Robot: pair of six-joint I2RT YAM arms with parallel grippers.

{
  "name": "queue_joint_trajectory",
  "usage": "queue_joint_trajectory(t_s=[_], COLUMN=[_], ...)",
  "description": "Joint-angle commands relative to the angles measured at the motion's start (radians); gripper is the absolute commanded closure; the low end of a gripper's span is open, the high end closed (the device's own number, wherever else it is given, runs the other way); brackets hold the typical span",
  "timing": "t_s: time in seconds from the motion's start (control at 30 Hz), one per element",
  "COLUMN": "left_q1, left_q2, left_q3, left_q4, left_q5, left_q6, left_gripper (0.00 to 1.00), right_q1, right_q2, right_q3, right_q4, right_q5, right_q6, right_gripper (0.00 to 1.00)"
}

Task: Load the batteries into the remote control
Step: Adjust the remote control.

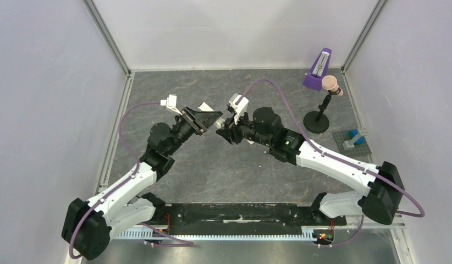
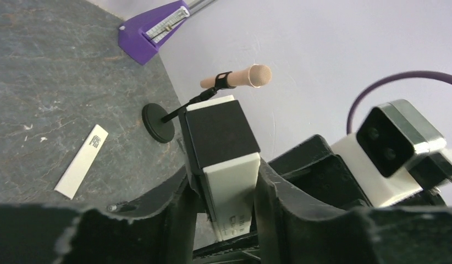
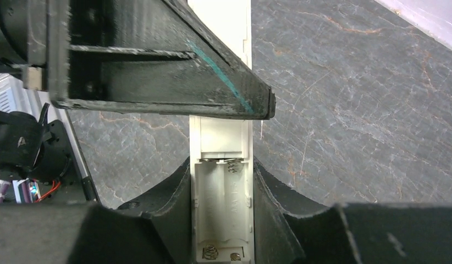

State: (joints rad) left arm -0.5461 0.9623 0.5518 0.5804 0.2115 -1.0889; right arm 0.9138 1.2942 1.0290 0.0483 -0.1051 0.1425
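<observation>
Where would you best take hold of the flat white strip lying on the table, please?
Grip the white strip across its narrow width near the middle, coming straight down from above. It lies flat on the table, so only its two long edges can be pinched.

My left arm (image 1: 130, 181) climbs from its base at the near left, elbow bent, and reaches forward and to the right. My right arm (image 1: 334, 159) mirrors it from the near right, stretching long and low to the left. The two wrists meet over the middle, nose to nose and almost touching. My left claw (image 1: 206, 118) is closed on one end of the remote control (image 2: 229, 170), with a finger (image 2: 171, 206) pressed to each broad face. My right claw (image 1: 224, 131) is clamped on the other end, its fingers (image 3: 169, 201) against both edges. In its wrist view my left claw crosses just ahead of them.
</observation>
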Motion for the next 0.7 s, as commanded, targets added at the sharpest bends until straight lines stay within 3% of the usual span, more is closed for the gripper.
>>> queue_joint_trajectory(t_s=[0.0,0.17,0.2,0.3,0.37,0.5,0.67], left_q1=[-0.007,-0.007,-0.007,-0.007,-0.006,-0.006,-0.003], left_q2=[0.005,0.014,0.015,0.01,-0.004,-0.056,-0.119], left_q3=[0.047,0.067,0.076,0.096,0.109,0.118,0.124], left_q4=[-0.049,-0.114,-0.125,-0.164,-0.216,-0.32,-0.459], left_q5=[-0.048,-0.07,-0.072,-0.083,-0.117,-0.207,-0.325], left_q6=[-0.035,-0.042,-0.036,0.006,0.047,0.138,0.238], left_gripper=[0.64,0.98,0.98,0.98,0.98,0.98,0.98], right_q1=[0.008,0.011,0.011,0.012,0.01,-0.009,-0.074], right_q2=[0.02,0.035,0.034,0.011,-0.022,-0.091,-0.102], right_q3=[0.065,0.065,0.06,0.047,0.038,0.027,-0.038], right_q4=[0.02,0.007,0.006,0.006,-0.004,-0.095,-0.278], right_q5=[0.072,0.099,0.099,0.135,0.165,0.193,0.314], right_q6=[-0.012,-0.013,-0.012,-0.006,0.018,0.092,0.212], right_gripper=[0.85,0.78,0.71,0.35,0.23,0.19,0.26])
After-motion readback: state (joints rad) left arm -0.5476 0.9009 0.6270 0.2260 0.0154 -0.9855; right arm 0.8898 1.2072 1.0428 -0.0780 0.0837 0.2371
